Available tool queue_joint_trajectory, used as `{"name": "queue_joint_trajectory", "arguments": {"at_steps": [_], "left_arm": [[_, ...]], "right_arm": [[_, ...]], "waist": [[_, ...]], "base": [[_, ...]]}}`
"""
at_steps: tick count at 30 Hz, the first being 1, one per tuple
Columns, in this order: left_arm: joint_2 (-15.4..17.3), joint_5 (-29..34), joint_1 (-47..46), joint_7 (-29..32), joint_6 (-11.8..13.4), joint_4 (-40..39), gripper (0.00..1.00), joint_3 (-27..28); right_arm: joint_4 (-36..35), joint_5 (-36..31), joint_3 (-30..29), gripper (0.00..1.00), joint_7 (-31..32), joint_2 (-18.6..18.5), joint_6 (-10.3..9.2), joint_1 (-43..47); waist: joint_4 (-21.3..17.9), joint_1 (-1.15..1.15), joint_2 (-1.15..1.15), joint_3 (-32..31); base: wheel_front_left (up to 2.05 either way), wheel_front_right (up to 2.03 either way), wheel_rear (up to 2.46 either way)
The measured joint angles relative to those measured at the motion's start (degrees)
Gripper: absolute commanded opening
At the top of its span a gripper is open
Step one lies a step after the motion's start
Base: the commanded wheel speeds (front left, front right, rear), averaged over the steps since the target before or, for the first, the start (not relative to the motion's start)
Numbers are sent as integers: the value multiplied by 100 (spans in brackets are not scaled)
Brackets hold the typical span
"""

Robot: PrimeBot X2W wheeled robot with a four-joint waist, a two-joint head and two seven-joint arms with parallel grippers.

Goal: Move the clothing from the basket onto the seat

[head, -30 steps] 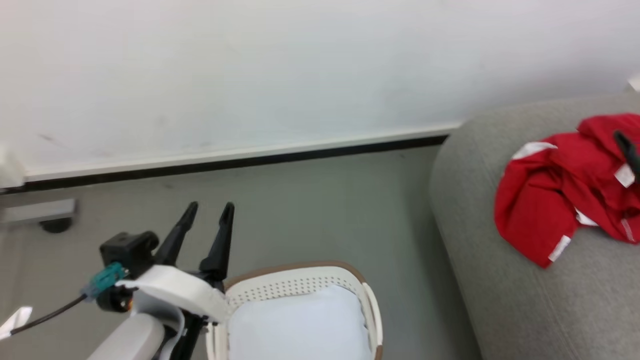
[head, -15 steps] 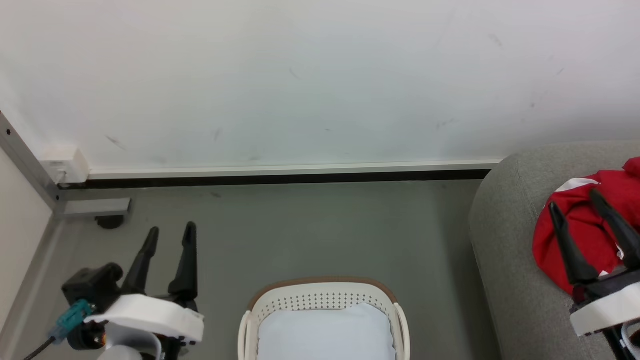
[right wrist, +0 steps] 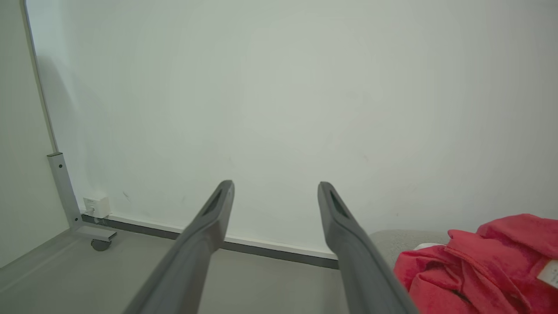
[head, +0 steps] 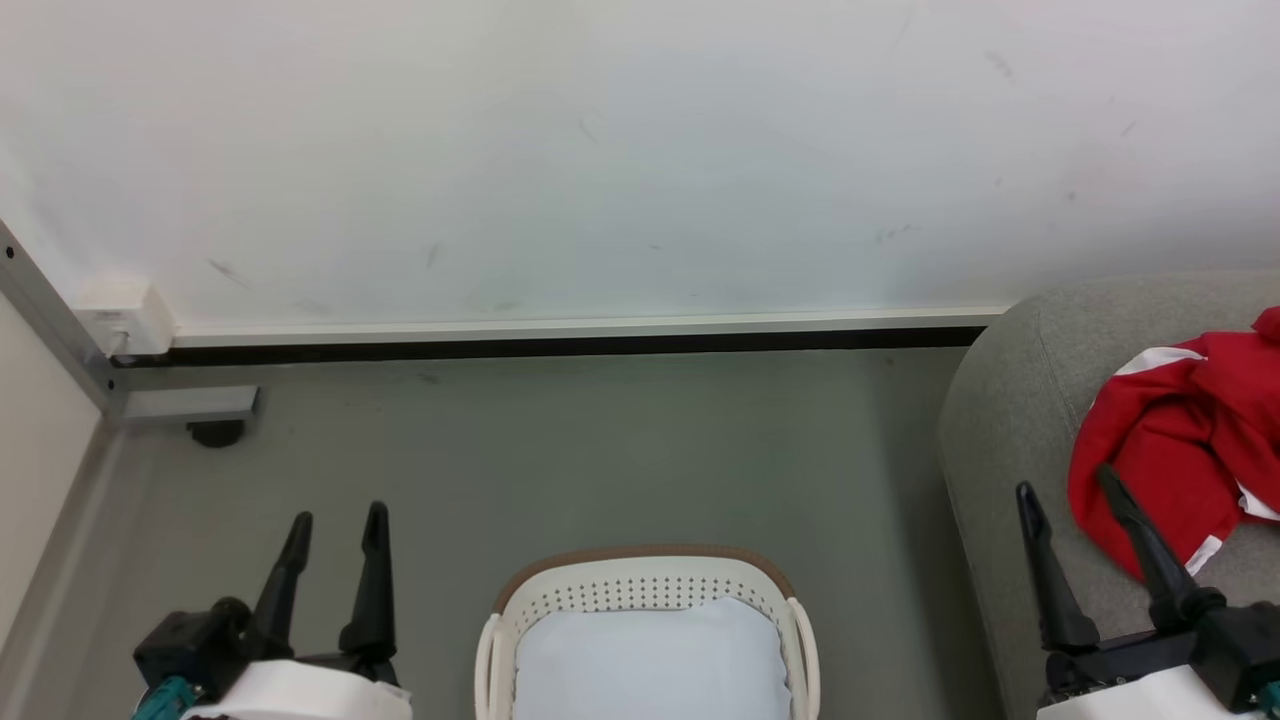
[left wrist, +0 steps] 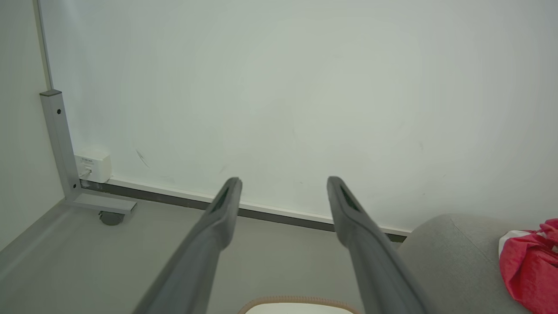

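Observation:
The red clothing (head: 1180,440) with white trim lies crumpled on the grey seat (head: 1010,420) at the right edge of the head view; it shows again as clothing (right wrist: 484,266) in the right wrist view and clothing (left wrist: 529,266) in the left wrist view. The cream basket (head: 645,580) with its brown rim stands on the floor at bottom centre, holding a pale bluish-white pad (head: 645,665). My left gripper (head: 337,518) is open to the left of the basket with nothing between its fingers. My right gripper (head: 1070,482) is open just in front of the clothing, apart from it.
A white wall with a dark baseboard (head: 560,345) runs behind the grey floor (head: 560,450). A metal frame leg with a caster (head: 215,432) and a small white box (head: 120,315) sit in the back left corner.
The head camera swung left, shifting the whole picture. My right gripper drew back off the clothing and dropped toward the lower left; my left gripper also drew back. The clothing stays on the seat.

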Motion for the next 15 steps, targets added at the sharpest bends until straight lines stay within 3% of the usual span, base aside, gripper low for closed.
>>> {"name": "queue_joint_trajectory", "arguments": {"at_steps": [7, 15], "left_arm": [[-334, 420, 71, 0, -391, 115, 100, 404], [-548, 744, 70, 0, -622, 233, 100, 664]], "right_arm": [[-68, -64, -207, 100, -1, 176, 0, 133], [-46, -82, -198, 100, -1, 185, 0, 138]], "waist": [[-14, 0, 0, -6], [-20, 0, 0, -22]], "base": [[0, 0, 0], [0, 0, 0]]}}
